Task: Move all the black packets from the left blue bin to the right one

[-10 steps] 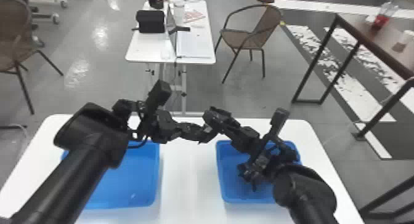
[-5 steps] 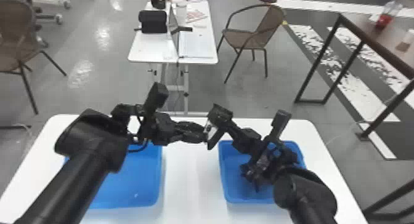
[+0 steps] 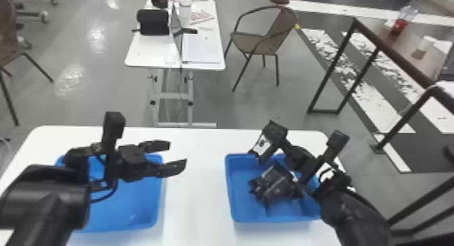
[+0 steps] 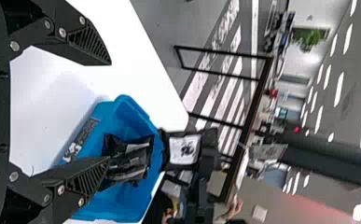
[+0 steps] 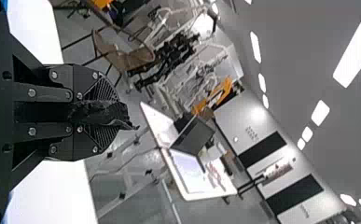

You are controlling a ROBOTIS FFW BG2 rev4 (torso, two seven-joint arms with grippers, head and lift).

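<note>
My right hand (image 5: 108,113) is closed on a packet (image 3: 261,144), up by the right bin's (image 3: 231,194) far rim; release remains. More packets (image 3: 275,188) lie inside. Left hand (image 3: 177,152): wide open, empty. Left bin (image 3: 143,203) partly hidden; cannot tell what is left.

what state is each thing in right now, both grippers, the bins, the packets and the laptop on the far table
left gripper: open, nothing between its fingers
right gripper: shut on a packet
held packet: gripped, white label showing
packets in the right bin: heaped
right blue bin: holding packets
left blue bin: no packet in the visible part
laptop: open
</note>
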